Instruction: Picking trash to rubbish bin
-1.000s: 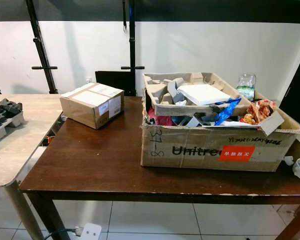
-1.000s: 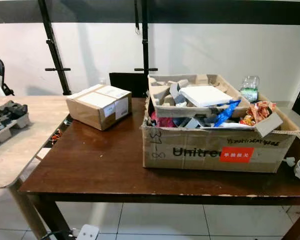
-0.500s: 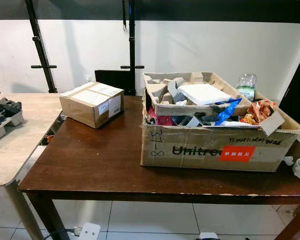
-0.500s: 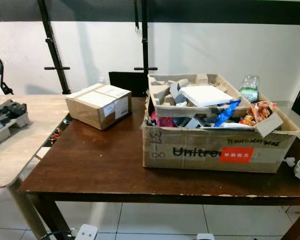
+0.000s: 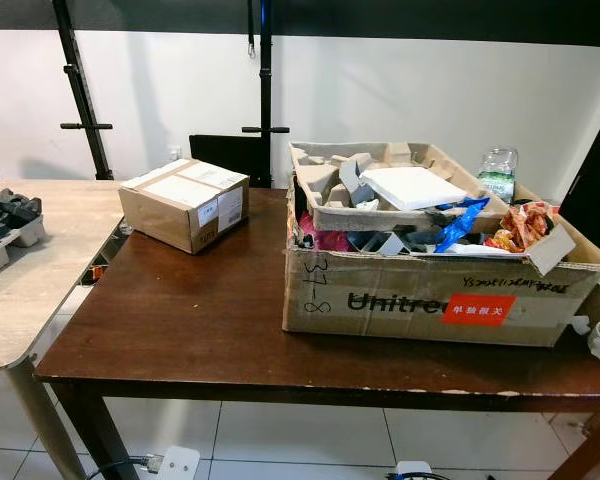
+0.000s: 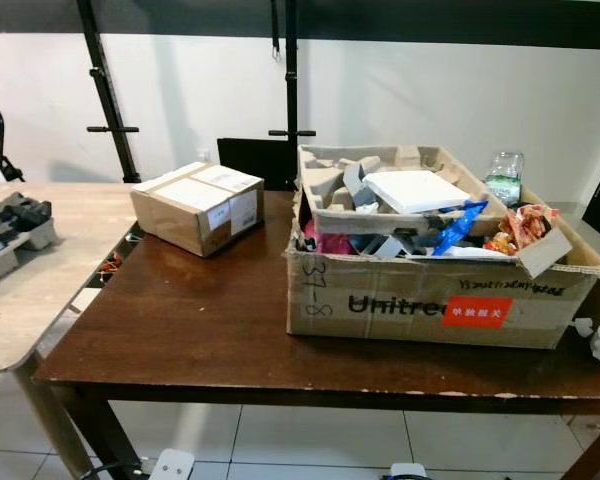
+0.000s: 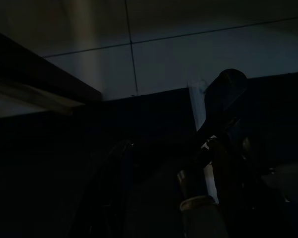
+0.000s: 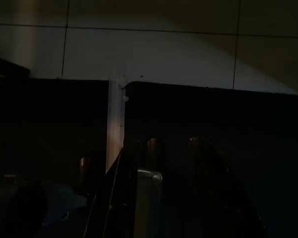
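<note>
Nothing on the bench point(image 5: 180, 320) has moved; only the camera has shifted slightly. Trash fills the big Unitree carton point(image 5: 430, 300) at the right front edge, long side along that edge. A small sealed box point(image 5: 183, 205) sits angled near the back left corner. Either tool's state: cannot tell.

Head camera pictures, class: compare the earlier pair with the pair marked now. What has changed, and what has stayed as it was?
Only the view has shifted slightly, so the camera moved, not the things. Nothing was taken hold of or let go. The big open cardboard box of trash sits in the same spot on the dark wooden table, the small taped box behind it to the left, and the plastic bottle in the big box.
</note>
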Robot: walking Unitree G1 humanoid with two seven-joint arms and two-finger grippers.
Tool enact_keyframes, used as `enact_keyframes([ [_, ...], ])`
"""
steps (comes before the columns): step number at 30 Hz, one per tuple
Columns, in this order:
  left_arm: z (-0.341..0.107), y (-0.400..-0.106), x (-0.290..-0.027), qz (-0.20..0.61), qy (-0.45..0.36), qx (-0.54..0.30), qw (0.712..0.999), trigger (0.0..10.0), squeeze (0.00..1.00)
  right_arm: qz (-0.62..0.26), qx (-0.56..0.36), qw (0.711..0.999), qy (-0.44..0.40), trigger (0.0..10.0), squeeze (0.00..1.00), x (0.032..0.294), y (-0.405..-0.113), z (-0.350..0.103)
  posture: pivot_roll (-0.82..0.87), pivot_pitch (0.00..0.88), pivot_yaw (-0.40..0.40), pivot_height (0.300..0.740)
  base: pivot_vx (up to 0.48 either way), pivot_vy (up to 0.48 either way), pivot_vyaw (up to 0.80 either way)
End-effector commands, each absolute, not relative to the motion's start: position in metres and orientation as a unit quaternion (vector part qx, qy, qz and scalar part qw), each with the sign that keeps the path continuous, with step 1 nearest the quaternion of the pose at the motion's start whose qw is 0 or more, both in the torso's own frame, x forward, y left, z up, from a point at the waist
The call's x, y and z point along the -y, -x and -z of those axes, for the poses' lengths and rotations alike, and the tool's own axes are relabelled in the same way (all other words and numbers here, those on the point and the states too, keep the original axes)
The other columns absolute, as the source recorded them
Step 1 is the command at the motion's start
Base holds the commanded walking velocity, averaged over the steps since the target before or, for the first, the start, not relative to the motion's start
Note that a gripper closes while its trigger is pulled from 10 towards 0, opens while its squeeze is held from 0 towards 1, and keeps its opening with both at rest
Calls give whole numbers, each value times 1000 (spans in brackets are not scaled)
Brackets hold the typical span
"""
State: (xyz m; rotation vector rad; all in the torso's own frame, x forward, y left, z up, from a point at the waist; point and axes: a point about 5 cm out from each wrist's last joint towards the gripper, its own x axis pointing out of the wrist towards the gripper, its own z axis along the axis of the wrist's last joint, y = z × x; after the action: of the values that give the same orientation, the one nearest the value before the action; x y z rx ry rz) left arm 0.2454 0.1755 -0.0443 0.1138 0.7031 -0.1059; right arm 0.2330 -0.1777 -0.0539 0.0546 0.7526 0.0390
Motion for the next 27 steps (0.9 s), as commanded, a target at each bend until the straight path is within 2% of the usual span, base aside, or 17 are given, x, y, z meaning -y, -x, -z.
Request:
enact_keyframes([
  [1, 49, -239, -172, 56, -51, -351, 933, 10000, 0, -14, -383, 923, -30, 10000, 0, 179, -224, 60, -98, 124, -6, 740, 0, -285, 0],
  [27, 48, -241, -170, 64, -51, -351, 933, 10000, 0, -8, -390, 921, -26, 10000, 0, 184, -219, 62, -107, 120, 0, 740, 0, -281, 0],
])
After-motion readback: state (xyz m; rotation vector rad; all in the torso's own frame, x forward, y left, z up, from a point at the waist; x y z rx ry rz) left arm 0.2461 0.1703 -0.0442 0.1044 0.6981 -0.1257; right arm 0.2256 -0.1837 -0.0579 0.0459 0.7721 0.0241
